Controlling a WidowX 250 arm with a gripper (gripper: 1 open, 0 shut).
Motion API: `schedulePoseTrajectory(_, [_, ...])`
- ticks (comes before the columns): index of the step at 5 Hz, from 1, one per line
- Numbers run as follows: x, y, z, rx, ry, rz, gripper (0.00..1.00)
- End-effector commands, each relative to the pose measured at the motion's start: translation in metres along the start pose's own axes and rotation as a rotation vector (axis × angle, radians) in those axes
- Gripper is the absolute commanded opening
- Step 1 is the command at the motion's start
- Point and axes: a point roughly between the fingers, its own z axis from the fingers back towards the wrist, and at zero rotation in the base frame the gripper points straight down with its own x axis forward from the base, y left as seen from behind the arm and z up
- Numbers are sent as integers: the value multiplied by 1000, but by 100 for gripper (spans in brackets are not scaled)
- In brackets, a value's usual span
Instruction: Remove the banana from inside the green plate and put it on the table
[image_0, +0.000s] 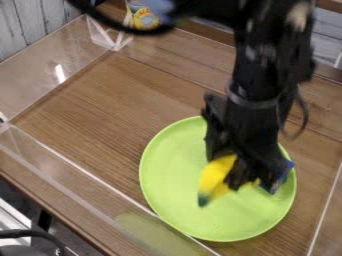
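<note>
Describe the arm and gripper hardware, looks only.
Arm: glossy black, blurred, with rounded, chunky sections; a thin black cable loops along it at the top of the picture. Gripper: black too, bulky, with dark, irregular-looking fingers. No markings can be made out through the blur.
</note>
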Motion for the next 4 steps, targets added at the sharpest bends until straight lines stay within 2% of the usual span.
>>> schedulePoseTrajectory(1, [1,19,41,20,-23,77,0])
schedulePoseTrajectory(2, [-10,44,68,45,-5,125,0])
schedulePoseTrajectory(3, [-24,79,83,61,6,236,0])
schedulePoseTrajectory(4, [-43,104,79,62,-6,249,0])
